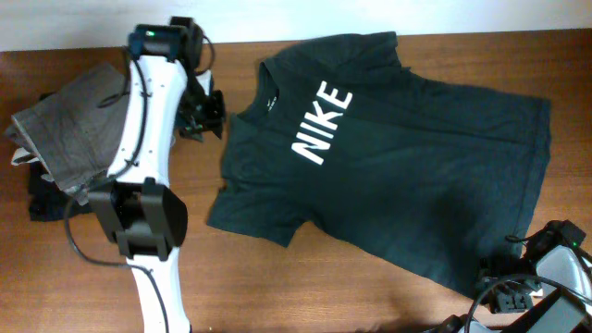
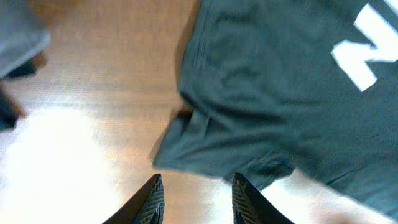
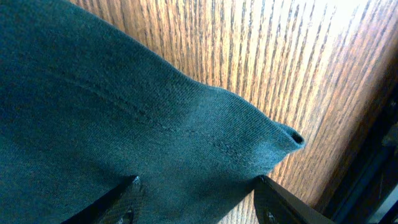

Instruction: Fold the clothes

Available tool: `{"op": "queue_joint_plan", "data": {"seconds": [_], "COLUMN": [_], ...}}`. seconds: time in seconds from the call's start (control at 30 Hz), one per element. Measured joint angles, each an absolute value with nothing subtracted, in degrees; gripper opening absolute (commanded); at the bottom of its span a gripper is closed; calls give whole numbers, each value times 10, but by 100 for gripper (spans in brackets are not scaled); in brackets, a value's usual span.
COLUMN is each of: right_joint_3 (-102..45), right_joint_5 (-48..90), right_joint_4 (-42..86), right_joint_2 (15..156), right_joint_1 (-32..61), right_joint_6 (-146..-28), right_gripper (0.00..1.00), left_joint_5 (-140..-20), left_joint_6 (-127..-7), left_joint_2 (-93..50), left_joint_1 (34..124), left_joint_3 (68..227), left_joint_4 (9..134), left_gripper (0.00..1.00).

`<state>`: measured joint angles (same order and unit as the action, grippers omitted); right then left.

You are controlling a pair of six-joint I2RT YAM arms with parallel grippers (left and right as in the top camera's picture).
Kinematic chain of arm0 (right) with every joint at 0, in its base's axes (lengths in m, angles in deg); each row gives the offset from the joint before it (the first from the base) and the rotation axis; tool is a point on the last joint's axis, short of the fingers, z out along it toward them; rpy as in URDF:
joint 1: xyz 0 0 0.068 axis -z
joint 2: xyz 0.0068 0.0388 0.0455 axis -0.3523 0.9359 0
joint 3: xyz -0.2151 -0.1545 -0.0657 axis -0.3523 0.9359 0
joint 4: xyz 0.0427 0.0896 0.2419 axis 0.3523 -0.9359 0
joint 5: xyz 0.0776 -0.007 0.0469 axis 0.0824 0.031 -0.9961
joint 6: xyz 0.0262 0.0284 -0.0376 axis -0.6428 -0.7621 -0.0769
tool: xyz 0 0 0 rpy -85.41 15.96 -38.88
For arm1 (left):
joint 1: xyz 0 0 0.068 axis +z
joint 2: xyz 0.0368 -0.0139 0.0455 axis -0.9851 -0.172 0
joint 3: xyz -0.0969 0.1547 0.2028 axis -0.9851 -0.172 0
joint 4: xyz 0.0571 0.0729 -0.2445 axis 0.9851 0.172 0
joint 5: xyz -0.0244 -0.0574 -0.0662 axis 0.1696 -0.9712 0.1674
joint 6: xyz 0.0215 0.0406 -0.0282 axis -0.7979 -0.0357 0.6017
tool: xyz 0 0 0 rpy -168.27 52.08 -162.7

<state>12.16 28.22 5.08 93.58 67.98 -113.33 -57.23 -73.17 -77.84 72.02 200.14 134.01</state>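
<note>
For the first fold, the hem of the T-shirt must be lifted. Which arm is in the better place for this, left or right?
Right. The right gripper is open, and the hem corner of the T-shirt lies between its fingers. The left gripper is open over bare table, short of the sleeve.

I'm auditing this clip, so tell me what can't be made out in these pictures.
- Overhead: dark garment under the grey trousers, mostly covered by them.
- Left wrist: T-shirt lettering, cut off at the top right corner.
- Right wrist: whether the right gripper touches the hem; only its finger ends show at the bottom edge.
</note>
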Motion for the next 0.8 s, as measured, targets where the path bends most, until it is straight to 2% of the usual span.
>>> {"op": "queue_joint_plan", "data": {"seconds": [0.2,0.33,0.6,0.7,0.8], "right_joint_3": [121,121,121,121,121], "right_joint_5": [282,281,280,280,280], "right_joint_4": [52,62,64,64,64], "right_joint_2": [936,936,936,936,936], "right_joint_1": [680,680,680,680,680], "right_joint_6": [-1129,-1129,-1129,-1129,-1125], "right_gripper": [63,63,63,63,62], "left_joint_5": [-530,-517,-536,-539,-541], "left_joint_6": [-716,-710,-708,-716,-725], "left_joint_2": [-652,-579,-565,-565,-565], "left_joint_1": [692,707,715,714,714], "left_joint_3": [1835,1674,1413,1375,1361], "left_joint_4": [1275,1155,974,943,924], "left_gripper": [35,37,37,40,50]}}
